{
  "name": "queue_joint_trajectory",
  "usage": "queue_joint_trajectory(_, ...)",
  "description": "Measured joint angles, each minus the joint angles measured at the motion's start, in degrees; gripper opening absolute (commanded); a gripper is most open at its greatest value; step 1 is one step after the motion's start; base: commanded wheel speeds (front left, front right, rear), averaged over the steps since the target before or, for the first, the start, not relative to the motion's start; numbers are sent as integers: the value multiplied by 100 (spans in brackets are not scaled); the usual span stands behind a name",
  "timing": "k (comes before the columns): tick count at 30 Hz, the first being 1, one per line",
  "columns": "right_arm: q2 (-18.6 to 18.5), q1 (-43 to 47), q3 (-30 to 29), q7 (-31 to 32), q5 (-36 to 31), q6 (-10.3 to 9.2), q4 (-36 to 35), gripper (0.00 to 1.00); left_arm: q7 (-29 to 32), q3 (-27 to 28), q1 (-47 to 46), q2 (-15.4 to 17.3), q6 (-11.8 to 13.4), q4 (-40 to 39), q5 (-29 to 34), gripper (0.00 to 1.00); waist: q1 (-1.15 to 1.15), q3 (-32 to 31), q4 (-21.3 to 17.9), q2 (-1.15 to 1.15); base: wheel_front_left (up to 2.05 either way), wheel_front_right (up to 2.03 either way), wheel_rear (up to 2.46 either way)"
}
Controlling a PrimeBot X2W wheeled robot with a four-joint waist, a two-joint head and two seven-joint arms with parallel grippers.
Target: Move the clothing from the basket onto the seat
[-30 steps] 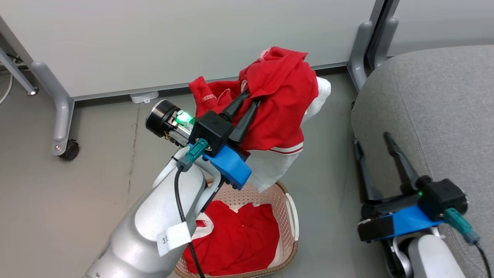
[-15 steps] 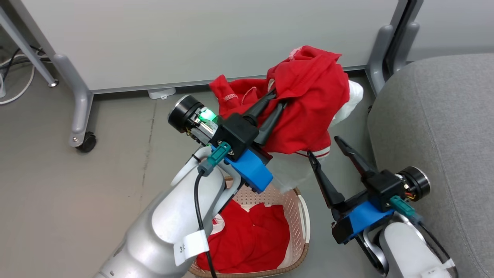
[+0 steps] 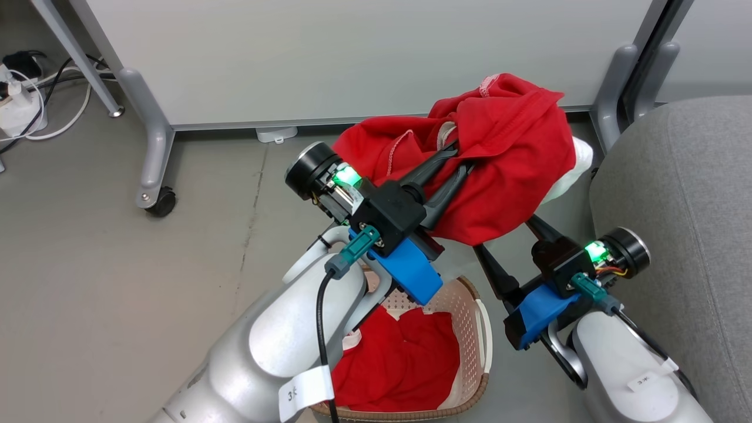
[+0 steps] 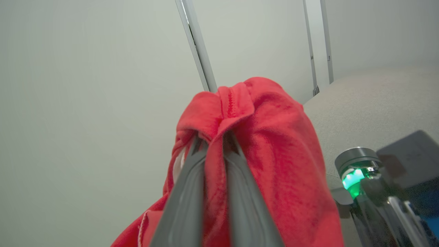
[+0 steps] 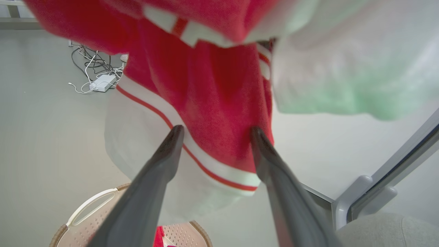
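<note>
My left gripper (image 3: 455, 157) is shut on a bunched red garment of the clothing (image 3: 505, 147), held up in the air above and beyond the basket (image 3: 473, 329). In the left wrist view the fingers (image 4: 187, 192) pinch a red fold (image 4: 274, 154). More red clothing (image 3: 405, 364) lies in the cream basket. My right gripper (image 3: 502, 235) is open just below the hanging garment, its fingertips under the hem. In the right wrist view its spread fingers (image 5: 154, 171) frame the red and white striped hem (image 5: 219, 151), apart from it. The grey seat (image 3: 693, 205) is at the right.
A white partition panel stands behind, on grey legs, one with a castor (image 3: 161, 202) at the left and one (image 3: 611, 117) close to the seat's corner. A power strip and cables (image 3: 17, 106) lie at the far left on the grey floor.
The head camera has swung. My right gripper moved from beside the seat in under the hanging garment, still open. My left gripper kept its hold, the garment now nearer the seat.
</note>
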Motion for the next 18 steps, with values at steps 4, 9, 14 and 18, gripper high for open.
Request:
queue_joint_trajectory(4, 35, -112, -76, 0, -7, 0, 12, 100, 1, -81, -37, -2, 0, -65, -79, 0, 0, 33, 40, 0, 0, 0, 0)
queue_joint_trajectory(9, 42, -205, -71, 0, -109, 0, 56, 100, 1, -113, -133, -4, 0, -122, -132, 0, 0, 53, 66, 0, 0, 0, 0)
queue_joint_trajectory(14, 33, -344, 19, 0, -214, 0, 230, 100, 1, -182, -167, -4, 0, -207, -168, 0, 0, 70, 81, 0, 0, 0, 0)
queue_joint_trajectory(18, 58, -452, -30, -1, -235, 0, 452, 0, 1, -240, -211, -7, 3, -270, -202, 0, 0, 93, 104, 0, 0, 0, 0)
